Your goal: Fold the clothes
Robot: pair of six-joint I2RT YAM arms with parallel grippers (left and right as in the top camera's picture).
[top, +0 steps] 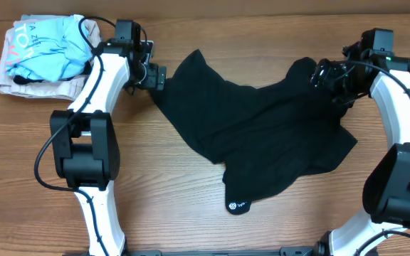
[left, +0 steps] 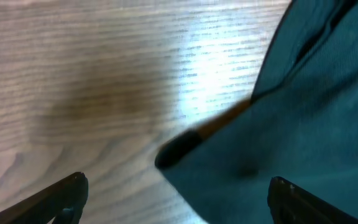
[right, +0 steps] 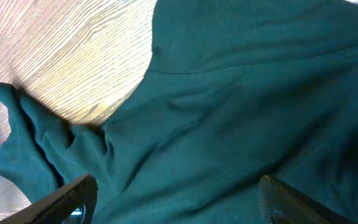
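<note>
The black garment (top: pixel 262 135) lies spread and crumpled across the middle of the table, with its small white round mark (top: pixel 237 207) at the near edge. My left gripper (top: pixel 156 77) is open at the garment's far left corner; the left wrist view shows the cloth (left: pixel 303 118) between the spread fingers (left: pixel 178 198), with one finger over bare wood. My right gripper (top: pixel 324 74) is open over the garment's far right corner; the right wrist view shows wrinkled cloth (right: pixel 241 106) under its spread fingers (right: pixel 179 202).
A light-blue printed shirt (top: pixel 52 48) lies on a beige folded garment (top: pixel 27 84) at the far left corner. Bare wooden table (top: pixel 191 206) lies near and left of the black garment.
</note>
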